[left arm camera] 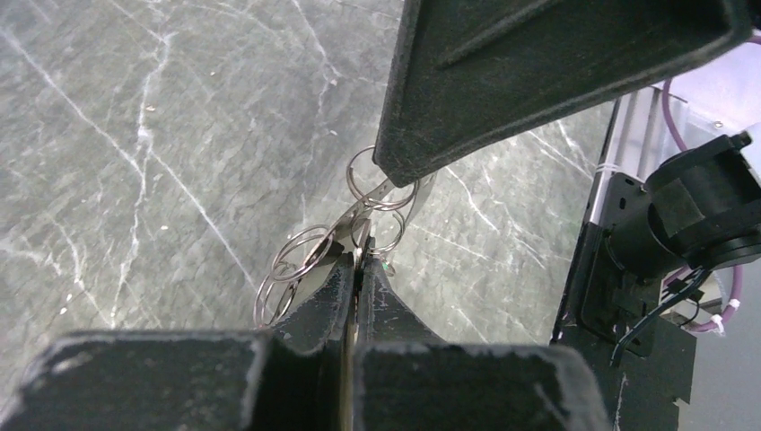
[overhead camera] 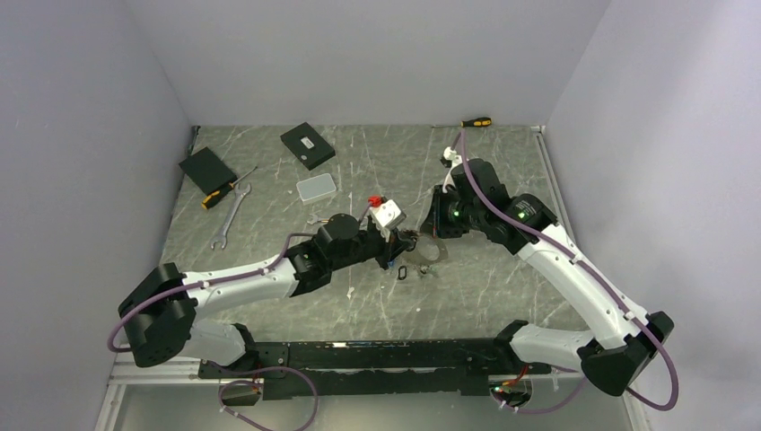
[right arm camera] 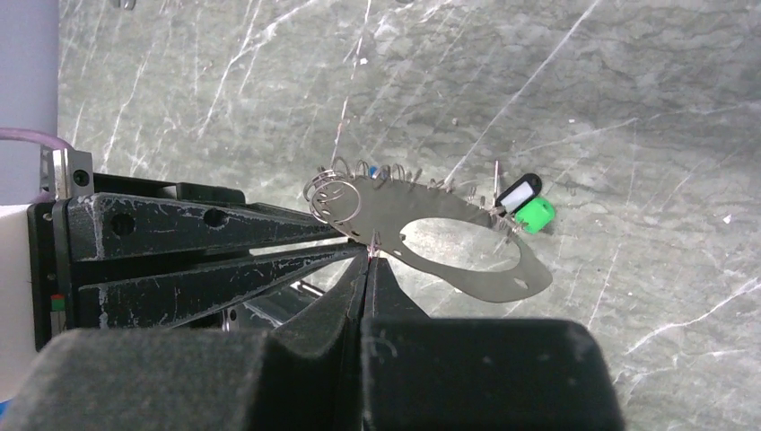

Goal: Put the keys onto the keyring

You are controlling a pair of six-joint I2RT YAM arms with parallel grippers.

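The keyring (right arm camera: 377, 211) shows in the right wrist view as a flat grey loop held above the table. Small silver rings and keys (right arm camera: 334, 193) fringe its far edge, along with a black-and-white tag (right arm camera: 519, 192) and a green tag (right arm camera: 536, 214). My right gripper (right arm camera: 369, 260) is shut on its near edge. My left gripper (left arm camera: 361, 256) is shut on a thin silver key seen edge-on, with split rings (left arm camera: 296, 256) hanging beside the jaws. From above, both grippers meet at the keyring (overhead camera: 432, 253) mid-table.
A small black-and-white tag (overhead camera: 403, 271) hangs from the keyring just below the grippers. A silver wrench (overhead camera: 230, 215), a screwdriver (overhead camera: 224, 190), two black boxes (overhead camera: 207, 168) (overhead camera: 307, 145) and a grey box (overhead camera: 316, 187) lie at the back left. Another screwdriver (overhead camera: 476, 122) lies by the back wall.
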